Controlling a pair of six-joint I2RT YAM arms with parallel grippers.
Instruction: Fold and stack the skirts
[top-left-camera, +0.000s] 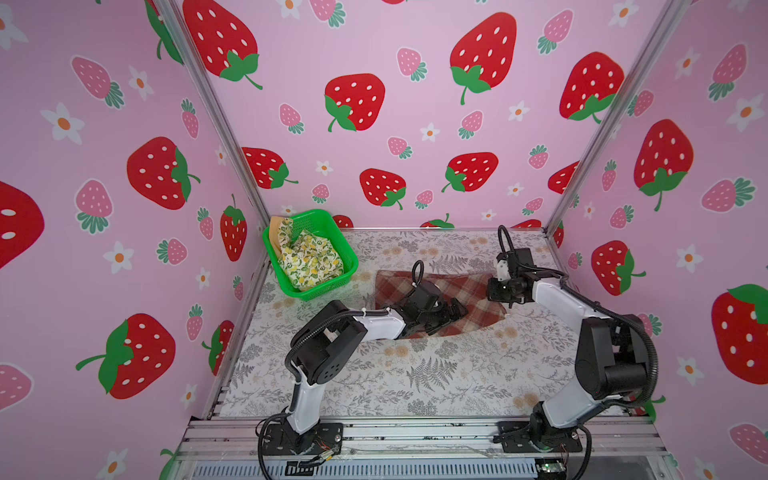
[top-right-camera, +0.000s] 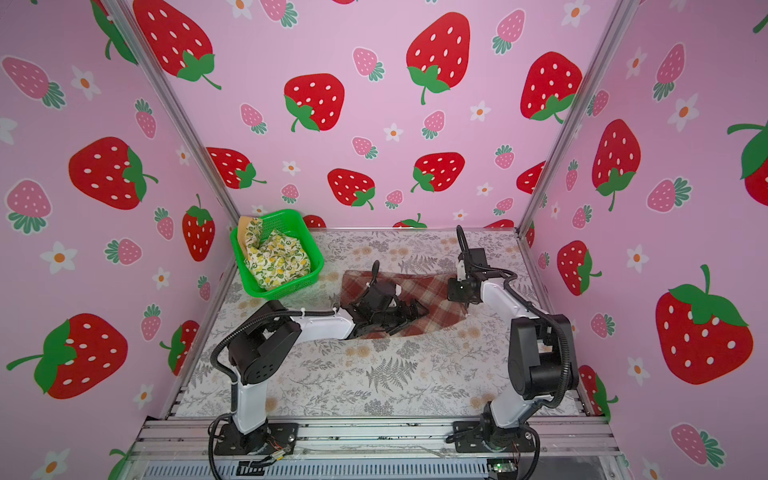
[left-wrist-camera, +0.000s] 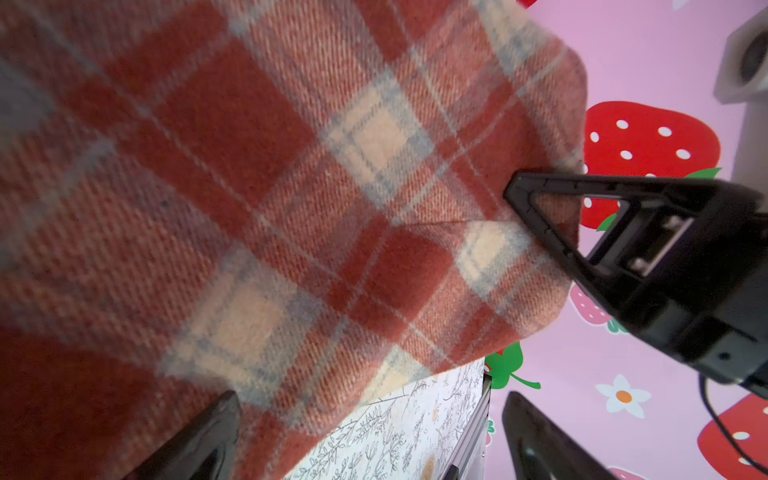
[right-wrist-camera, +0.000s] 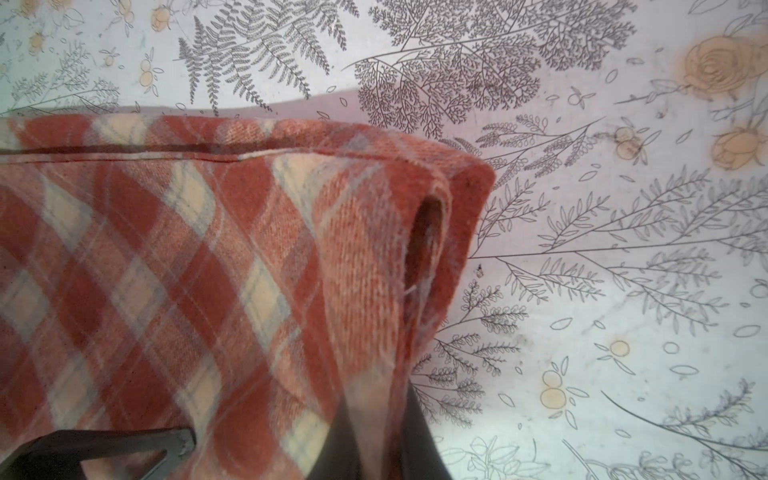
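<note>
Nearest, on the fern-printed bench (top-left-camera: 415, 374): left gripper (top-left-camera: 457, 309), spread wide, low over the middle of the plaid skirt (top-left-camera: 469, 286), pinching nothing. Cannot tell whether touching the cloth or just above it.

Mid-bench: plaid skirt lying mostly flat, apparently doubled over, with a layered edge and a loose rolled loop at the corner in the right wrist view. Right gripper (right-wrist-camera: 380, 440) pressed together on that right-hand corner, cloth caught between the fingers, corner raised slightly off the bench.

Judged step: folding the plaid skirt, right side to be carried across toward the left.

To do it well:
- Pin down with the left gripper along the intended crease, near the centre, before any pull.
- Lift the pinched corner only enough to clear the lower layer; carry across in a low arc.
- Keep every layer inside the pinch, on account of the loose loop at the corner.
- Match edge to edge before letting go.
- Thick woven cloth, likely springy; press the fold afterwards.

Far left corner: green basket (top-left-camera: 347, 245) holding the lemon-print skirt (top-left-camera: 307, 257), crumpled, and the mustard skirt (top-left-camera: 274, 232), draped at the far rim. Both unfolded.
</note>
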